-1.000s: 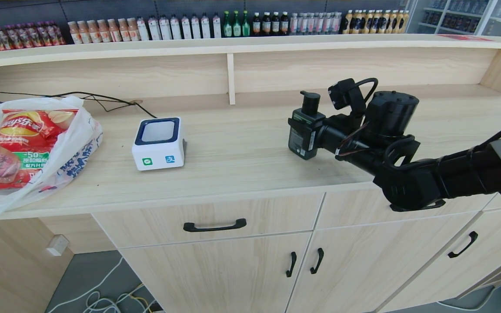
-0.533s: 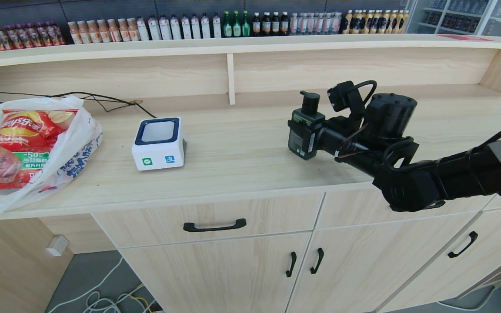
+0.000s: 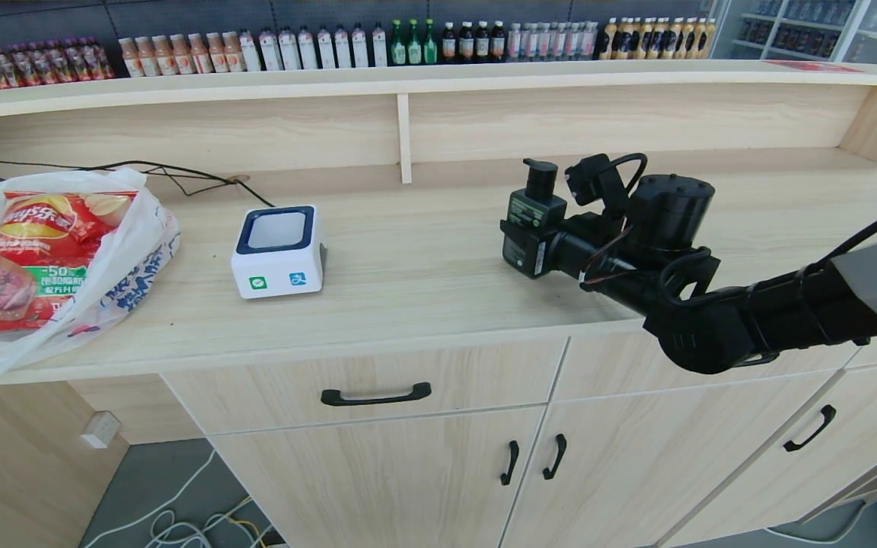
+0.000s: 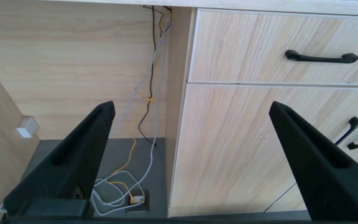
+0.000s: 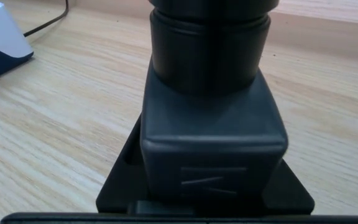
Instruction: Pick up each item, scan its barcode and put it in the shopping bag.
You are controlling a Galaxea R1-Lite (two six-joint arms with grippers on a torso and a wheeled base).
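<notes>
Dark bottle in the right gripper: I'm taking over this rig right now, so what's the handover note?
Right gripper is shut on the dark bottle, held upright over the counter, to the right of the scanner.
Left gripper is open and empty, low in front of the cabinet doors.
Done: snack packs lie in the shopping bag at the counter's left end.
Left: scan the bottle, then bag it.
</notes>
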